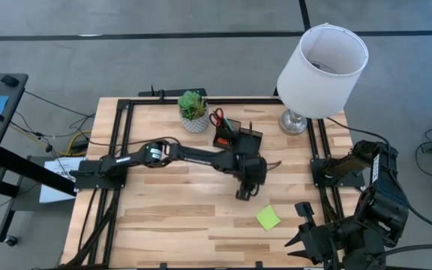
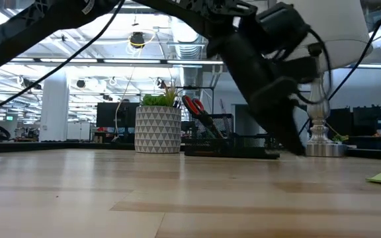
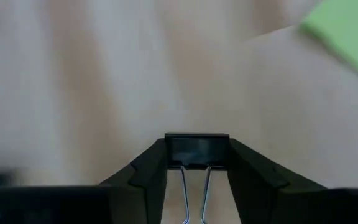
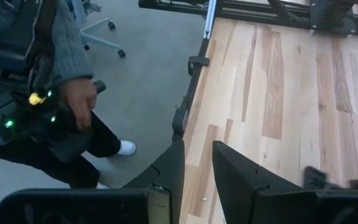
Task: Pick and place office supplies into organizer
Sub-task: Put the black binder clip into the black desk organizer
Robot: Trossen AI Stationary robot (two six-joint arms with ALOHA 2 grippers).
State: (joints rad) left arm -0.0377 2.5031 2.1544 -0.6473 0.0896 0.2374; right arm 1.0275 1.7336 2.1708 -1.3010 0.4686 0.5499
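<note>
My left gripper (image 1: 243, 193) reaches out over the table's middle, pointing down, and is shut on a small black binder clip (image 3: 197, 150). The lime-green sticky-note pad (image 1: 268, 218) lies flat on the wood just to the right and nearer; it also shows in the left wrist view (image 3: 347, 31). The black organizer (image 1: 237, 136) stands toward the far edge with the red-handled scissors (image 1: 217, 118) upright in it. My right gripper (image 4: 197, 171) waits at the table's near right corner, slightly open, touching nothing. Pens and the eraser do not show plainly. My left gripper pinches the binder clip's black body (image 3: 197, 144) between its two fingertips (image 3: 148, 168), coming from above on a slant. The clip's silver wire handles (image 3: 194, 193) run back between the fingers. In the low view the fingertips (image 2: 295, 147) stand a little above the wood, so the clip is lifted clear.
A white patterned plant pot (image 1: 193, 114) stands left of the organizer. A lamp with a white shade (image 1: 322, 69) occupies the far right corner. Bare wood lies left of and nearer than the left gripper. A person (image 4: 55, 93) stands beyond the table's edge in the right wrist view.
</note>
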